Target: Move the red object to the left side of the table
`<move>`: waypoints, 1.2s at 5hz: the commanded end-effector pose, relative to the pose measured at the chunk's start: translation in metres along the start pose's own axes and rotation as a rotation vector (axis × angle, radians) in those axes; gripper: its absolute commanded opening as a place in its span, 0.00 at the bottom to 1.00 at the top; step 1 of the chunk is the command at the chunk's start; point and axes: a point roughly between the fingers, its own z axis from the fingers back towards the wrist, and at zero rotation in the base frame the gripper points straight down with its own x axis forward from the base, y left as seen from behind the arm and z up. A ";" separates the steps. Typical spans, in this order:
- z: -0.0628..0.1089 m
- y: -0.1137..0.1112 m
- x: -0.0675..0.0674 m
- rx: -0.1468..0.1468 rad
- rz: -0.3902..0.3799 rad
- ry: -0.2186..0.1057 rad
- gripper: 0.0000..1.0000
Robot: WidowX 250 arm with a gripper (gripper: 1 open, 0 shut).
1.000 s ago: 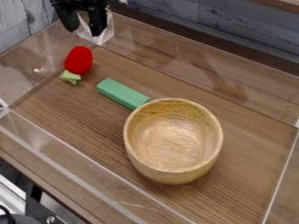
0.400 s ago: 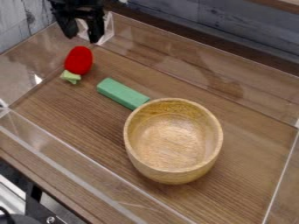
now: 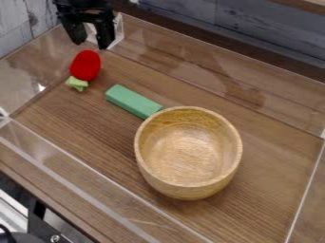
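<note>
Our tool (image 3: 91,40) wide open, nothing between fingers. Red object (image 3: 86,65) just beyond fingertips, toward near side of desk (image 3: 95,152), green bit at its base pointing away from us. We judge short reach needed, fingers straddling it.

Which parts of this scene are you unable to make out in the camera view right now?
- Dark jaws: blurred, small; opening unclear.
- Arm behind them: cut off by the top edge.
- Glossy red rounded toy: underside hidden by its own body.
- Dark object, lower-left corner: cut off by the edge.
</note>
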 end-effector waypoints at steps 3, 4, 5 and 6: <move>0.056 -0.020 0.015 0.010 -0.060 -0.120 0.00; 0.047 -0.016 0.022 0.011 -0.057 -0.120 0.00; 0.034 -0.012 0.027 0.011 -0.056 -0.108 0.00; 0.023 -0.011 0.032 0.009 -0.061 -0.100 0.00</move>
